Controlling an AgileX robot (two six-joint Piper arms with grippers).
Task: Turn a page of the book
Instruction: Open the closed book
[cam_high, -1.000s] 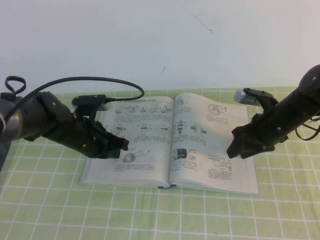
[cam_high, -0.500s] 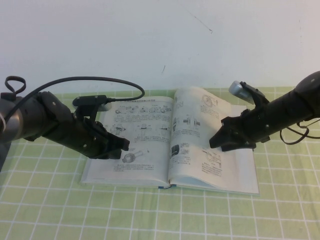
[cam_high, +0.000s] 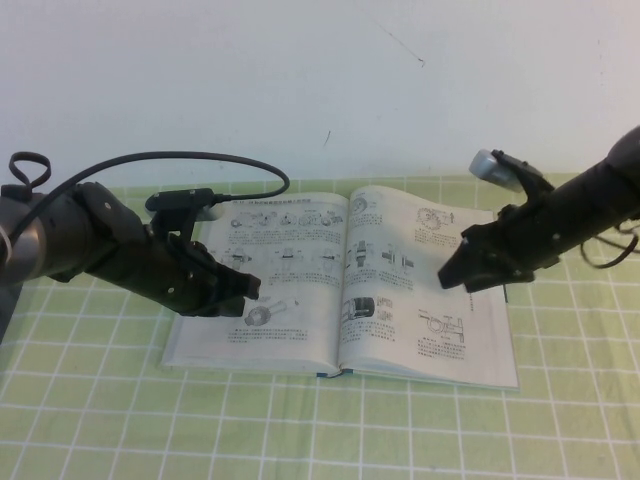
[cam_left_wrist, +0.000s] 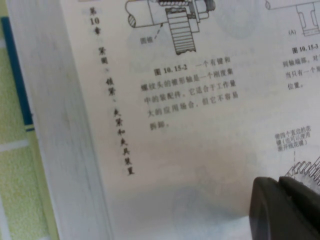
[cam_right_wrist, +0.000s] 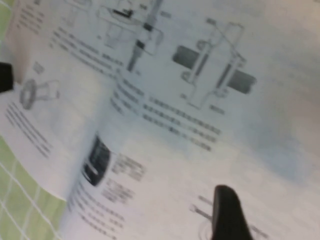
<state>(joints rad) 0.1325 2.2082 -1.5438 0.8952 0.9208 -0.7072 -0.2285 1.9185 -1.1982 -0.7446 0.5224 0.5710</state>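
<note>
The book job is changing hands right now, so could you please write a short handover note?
Left gripper: resting on the left-hand page of the book, which lies open on the green checked cloth.
Right gripper: over the right-hand page, nothing held.
Done: nothing visible; that page lies nearly flat, only slightly bowed near the spine.
Left: catch the page's outer edge, lift it and carry it over to the left side.

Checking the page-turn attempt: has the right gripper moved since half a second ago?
Yes. The right gripper has pulled back toward the book's right edge, away from the spine; the lifted page has dropped flat.
</note>
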